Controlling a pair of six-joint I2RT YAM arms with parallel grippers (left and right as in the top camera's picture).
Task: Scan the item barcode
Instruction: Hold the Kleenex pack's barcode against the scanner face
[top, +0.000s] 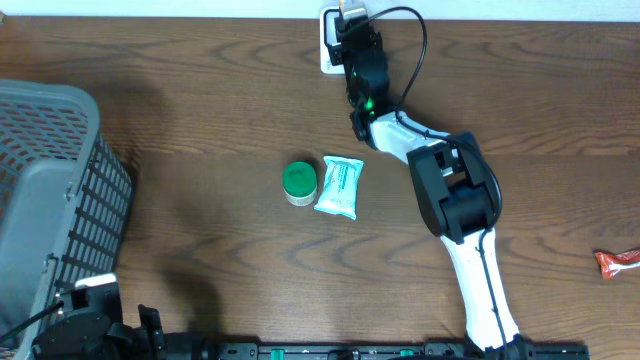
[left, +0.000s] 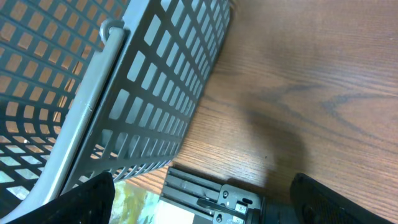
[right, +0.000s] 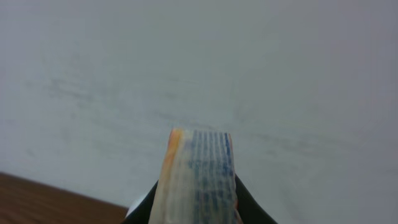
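Packet (right: 199, 171) pinched edge-on by right gripper (right: 200, 211). Slip risked, or barcode missed if turned from scanner (top: 332, 42), probably white box. Left gripper (left: 205, 202) spread wide, empty.

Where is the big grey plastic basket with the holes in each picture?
Overhead: the grey plastic mesh basket sits at the left edge.
Left wrist: it fills the upper left.
Right wrist: not in it.
Shared landmark: the brown wooden table, in all three views.
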